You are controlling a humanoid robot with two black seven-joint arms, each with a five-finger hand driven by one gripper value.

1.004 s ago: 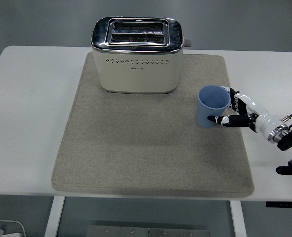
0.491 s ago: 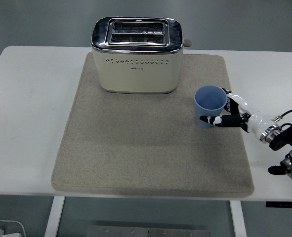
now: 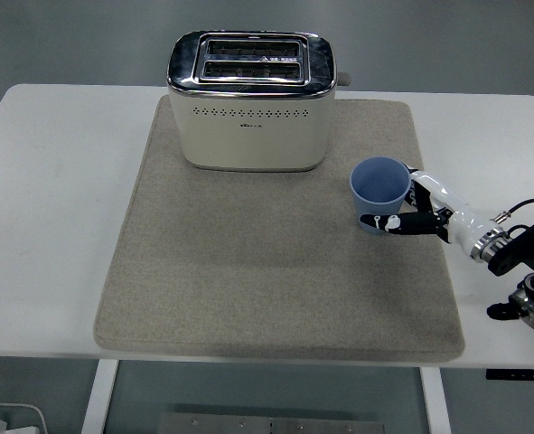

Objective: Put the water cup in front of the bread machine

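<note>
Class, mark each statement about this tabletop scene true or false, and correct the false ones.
1. The right hand has its fingers around the blue cup. True.
2. The cup lies on its side. False: it is upright, mouth up.
3. The toaster stands at the far end of the beige mat. True.
4. The cup is directly in front of the toaster. False: it is off to the right, near the mat's right edge.
5. Bread sticks out of the toaster's slots. False: no bread shows.
</note>
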